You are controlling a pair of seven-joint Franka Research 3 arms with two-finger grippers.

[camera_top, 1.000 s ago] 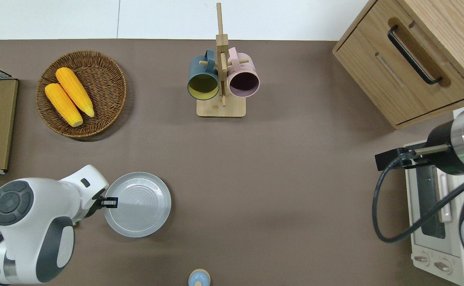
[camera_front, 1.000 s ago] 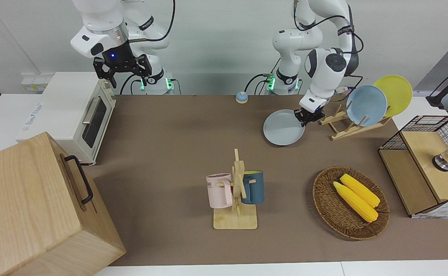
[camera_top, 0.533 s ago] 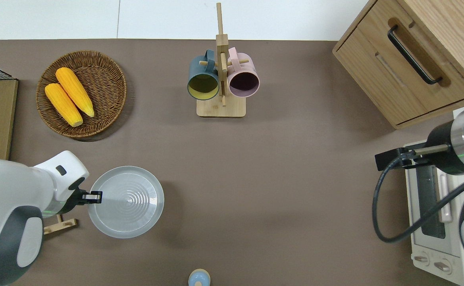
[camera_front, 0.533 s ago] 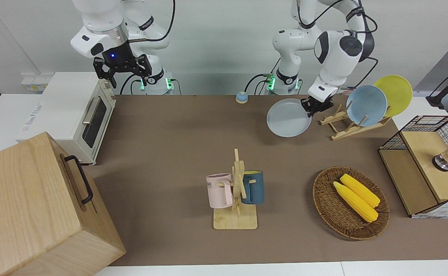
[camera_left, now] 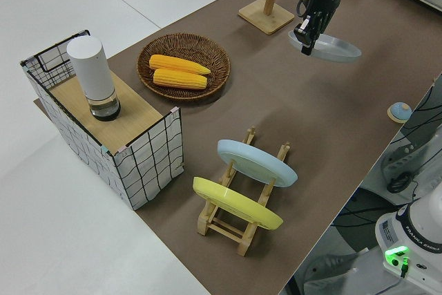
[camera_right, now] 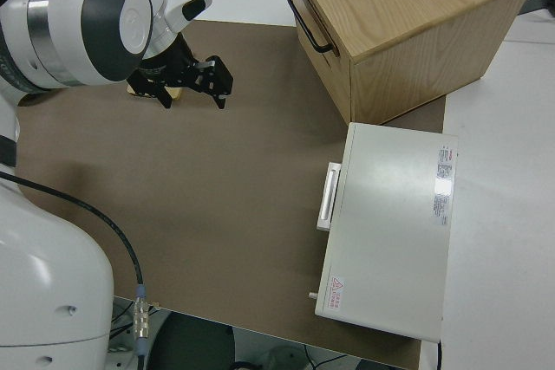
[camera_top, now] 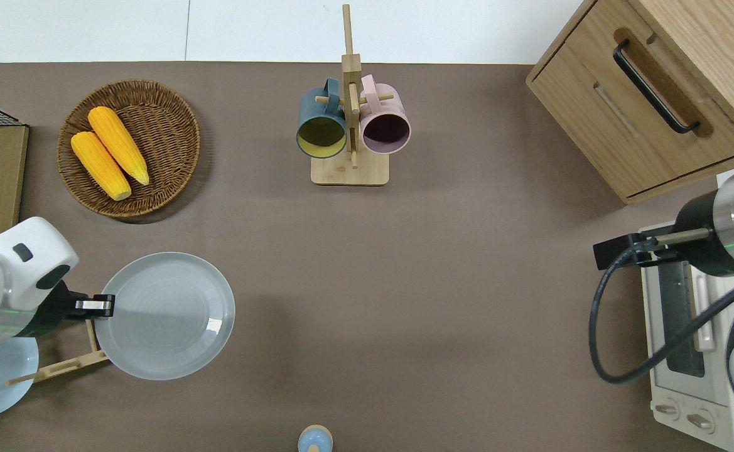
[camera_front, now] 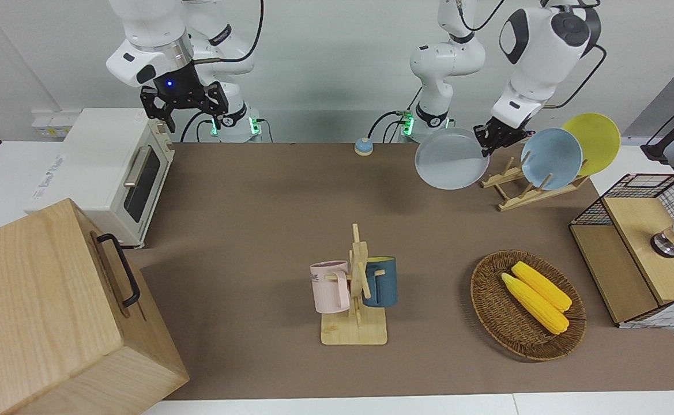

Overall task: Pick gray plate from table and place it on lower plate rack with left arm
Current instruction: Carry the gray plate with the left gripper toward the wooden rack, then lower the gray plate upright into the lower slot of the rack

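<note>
Gripping the round, smooth gray plate (camera_top: 164, 316) rim: left claw (camera_top: 98, 306)

Gray plate (camera_front: 451, 158): round, pale, plain, shallow raised rim; airborne, roughly level, rim pinched between the left gripper's (camera_top: 104, 306) fingers (camera_top: 93, 305). Lower plate rack (camera_front: 512, 187): light wood, pegged, below the fingers, its nearest slots free.

Table (camera_front: 244, 230) — basket (camera_front: 489, 314), rack (camera_front: 530, 196).
</note>
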